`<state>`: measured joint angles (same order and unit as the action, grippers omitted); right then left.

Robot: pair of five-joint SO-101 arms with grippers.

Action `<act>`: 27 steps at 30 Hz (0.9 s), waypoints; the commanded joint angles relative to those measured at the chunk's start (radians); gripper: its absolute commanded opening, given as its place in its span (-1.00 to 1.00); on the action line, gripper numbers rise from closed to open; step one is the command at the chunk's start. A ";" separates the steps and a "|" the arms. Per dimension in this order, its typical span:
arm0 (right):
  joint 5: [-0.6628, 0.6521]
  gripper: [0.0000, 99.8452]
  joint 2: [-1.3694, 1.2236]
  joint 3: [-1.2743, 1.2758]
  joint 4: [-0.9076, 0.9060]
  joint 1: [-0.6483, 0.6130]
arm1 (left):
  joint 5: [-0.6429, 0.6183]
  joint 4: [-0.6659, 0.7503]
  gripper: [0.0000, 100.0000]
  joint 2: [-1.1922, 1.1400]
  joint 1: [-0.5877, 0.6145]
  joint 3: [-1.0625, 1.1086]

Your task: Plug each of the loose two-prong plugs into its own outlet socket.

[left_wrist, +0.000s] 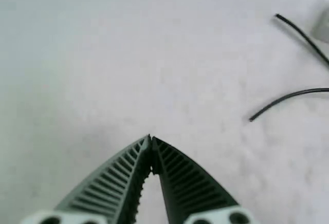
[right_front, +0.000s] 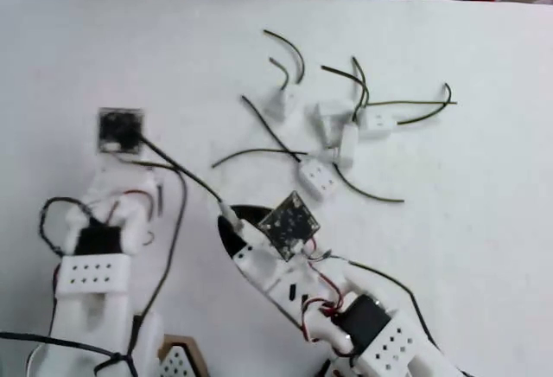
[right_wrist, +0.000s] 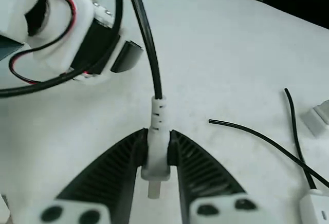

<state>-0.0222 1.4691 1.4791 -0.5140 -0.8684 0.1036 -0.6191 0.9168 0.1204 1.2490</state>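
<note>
White tabletop [right_front: 484, 247] spreads beneath us. Our right gripper [right_wrist: 157, 134] clamps a white plug [right_wrist: 154, 170] on a black cable [right_wrist: 146, 44]. The loose plugs and sockets [right_front: 333, 130] lie beyond it, and our left gripper [left_wrist: 150, 141] is pinched shut, empty. We'd align squarely before pushing.

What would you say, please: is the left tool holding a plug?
No, the left tool is shut with nothing in its grasp.

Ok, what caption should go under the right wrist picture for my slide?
Right end effector shut on a white plug with a black cable.
</note>
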 commanded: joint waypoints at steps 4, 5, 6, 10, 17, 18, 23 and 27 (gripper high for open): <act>0.015 -0.97 0.041 0.041 0.019 -0.005 | 0.006 -0.101 -0.95 0.061 -0.151 -0.144; 0.015 -0.97 0.041 0.048 0.019 -0.004 | 0.006 -0.135 -0.95 0.082 -0.173 -0.163; 0.015 -0.97 0.041 0.054 0.019 -0.004 | 0.006 -0.169 -0.95 0.107 -0.197 -0.180; 0.017 -0.97 0.041 0.055 0.018 -0.004 | 0.006 -0.298 -0.95 0.236 -0.335 -0.207; 0.017 -0.97 0.047 0.055 -0.007 0.054 | 0.006 -0.459 -0.95 0.447 -0.519 -0.204; 0.018 -0.97 0.048 0.055 -0.016 0.056 | 0.006 -0.468 -0.95 0.463 -0.533 -0.204; 0.018 -0.97 0.048 0.055 -0.021 0.056 | 0.006 -0.471 -0.95 0.469 -0.619 -0.172; 0.018 -0.97 0.048 0.055 -0.025 0.058 | 0.008 -0.471 -0.95 0.473 -0.605 -0.150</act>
<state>-0.0100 1.5029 1.5436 -0.5324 -0.8163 0.1036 -1.0917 1.3725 -0.4856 1.1047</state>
